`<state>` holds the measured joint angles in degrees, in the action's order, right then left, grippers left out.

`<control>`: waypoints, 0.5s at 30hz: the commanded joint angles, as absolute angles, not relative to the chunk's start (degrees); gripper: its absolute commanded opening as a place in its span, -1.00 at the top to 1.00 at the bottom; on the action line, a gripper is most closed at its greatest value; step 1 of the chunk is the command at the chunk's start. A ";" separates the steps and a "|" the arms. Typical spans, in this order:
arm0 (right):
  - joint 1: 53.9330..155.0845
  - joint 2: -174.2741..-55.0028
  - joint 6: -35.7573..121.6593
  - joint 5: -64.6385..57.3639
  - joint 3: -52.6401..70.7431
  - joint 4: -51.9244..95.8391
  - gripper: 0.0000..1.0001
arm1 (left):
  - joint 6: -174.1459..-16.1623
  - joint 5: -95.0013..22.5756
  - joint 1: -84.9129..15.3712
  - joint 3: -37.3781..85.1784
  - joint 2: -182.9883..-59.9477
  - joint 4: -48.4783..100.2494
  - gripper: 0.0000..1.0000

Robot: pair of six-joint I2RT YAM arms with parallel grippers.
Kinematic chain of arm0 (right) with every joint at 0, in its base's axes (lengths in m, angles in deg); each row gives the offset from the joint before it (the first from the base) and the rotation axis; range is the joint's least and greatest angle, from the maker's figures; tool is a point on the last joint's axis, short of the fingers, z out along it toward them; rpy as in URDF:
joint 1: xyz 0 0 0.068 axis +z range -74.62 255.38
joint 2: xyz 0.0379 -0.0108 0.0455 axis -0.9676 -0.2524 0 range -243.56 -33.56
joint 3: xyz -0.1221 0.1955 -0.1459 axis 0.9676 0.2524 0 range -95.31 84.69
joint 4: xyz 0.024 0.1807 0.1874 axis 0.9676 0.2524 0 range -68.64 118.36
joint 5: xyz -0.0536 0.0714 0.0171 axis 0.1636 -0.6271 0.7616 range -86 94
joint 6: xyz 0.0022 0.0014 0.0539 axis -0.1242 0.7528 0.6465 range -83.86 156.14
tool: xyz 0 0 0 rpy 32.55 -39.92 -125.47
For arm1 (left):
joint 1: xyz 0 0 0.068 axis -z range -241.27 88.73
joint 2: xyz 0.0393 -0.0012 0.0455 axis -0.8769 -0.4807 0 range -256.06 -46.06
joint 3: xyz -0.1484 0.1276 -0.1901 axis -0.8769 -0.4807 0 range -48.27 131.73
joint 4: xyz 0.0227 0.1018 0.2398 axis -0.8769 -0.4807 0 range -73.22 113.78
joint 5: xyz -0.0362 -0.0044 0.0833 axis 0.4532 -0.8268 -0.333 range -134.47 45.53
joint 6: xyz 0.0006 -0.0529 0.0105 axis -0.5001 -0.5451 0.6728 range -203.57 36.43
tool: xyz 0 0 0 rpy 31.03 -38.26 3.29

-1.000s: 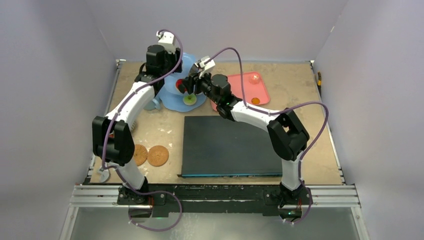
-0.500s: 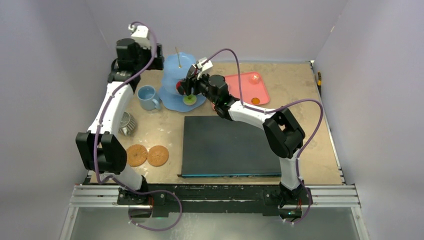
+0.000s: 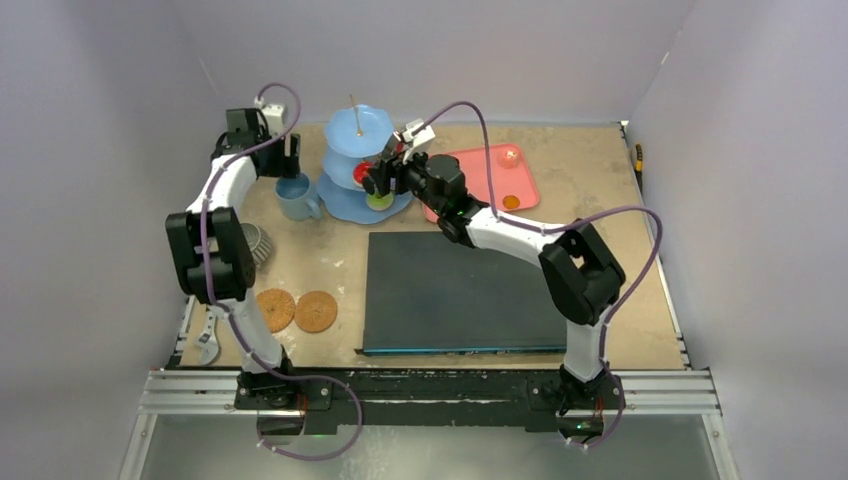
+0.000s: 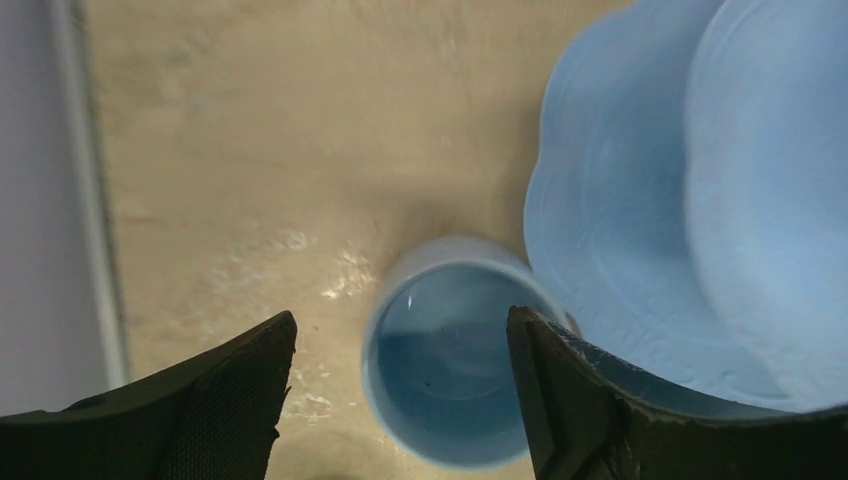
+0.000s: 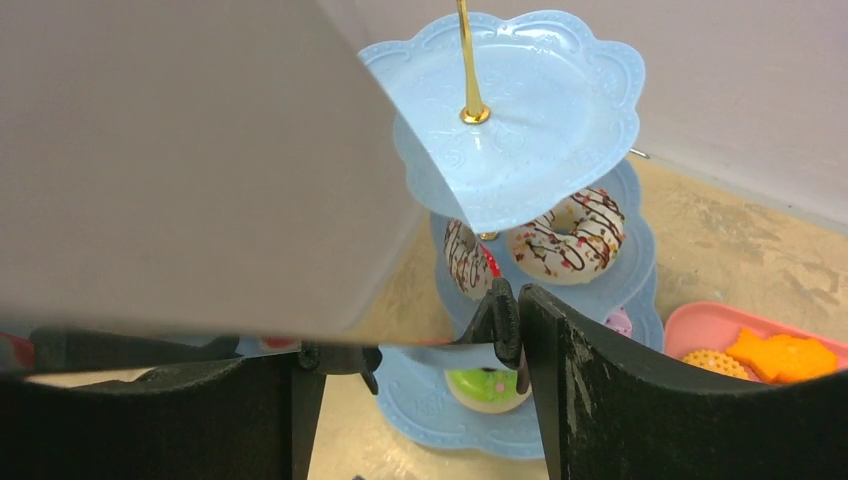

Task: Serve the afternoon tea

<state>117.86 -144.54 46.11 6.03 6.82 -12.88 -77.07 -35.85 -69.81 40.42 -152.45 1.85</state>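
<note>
**Afternoon-tea setting, overhead and wrist views.** The light-blue three-tier stand stands upright on the counter. Its top tier is bare around a gold rod.

- **Middle tier:** two white-iced ring cakes with dark stripes.
- **Bottom tier:** a green cake at the front. A purple cake, mostly hidden, sits on the side toward the pink tray.
- **Red cake:** a red cake shows at the edge of the stand's middle tier, at the end of the right arm's tool. Whether it rests there or is carried cannot be told.
- **Mug:** the light-blue mug stands upright, mouth up, just beside the stand on its left.
- **Left pincer:** the left pincer hangs over the mug with its fingers spread wide. The mug's mouth is seen between them.
- **Right pincer:** the right pincer is just in front of the stand at middle-tier height. It grips black tongs that span its fingers, tips toward the stand.
- **Tray:** the pink tray lies right of the stand. It carries an orange star-shaped cake and a yellow dotted cake.
</note>
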 commanded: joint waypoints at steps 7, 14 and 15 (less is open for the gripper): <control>117.77 -128.82 46.06 6.47 16.03 -15.14 -0.37 | -68.93 -34.07 -71.15 45.68 -160.94 -2.06 -0.12; 117.51 -124.31 47.08 7.37 21.60 -14.82 -0.35 | -64.84 -41.60 -71.92 43.71 -161.53 -0.61 0.64; 117.36 -124.00 47.16 7.60 22.02 -14.70 -0.35 | -64.18 -42.68 -72.29 43.22 -161.21 -0.31 0.72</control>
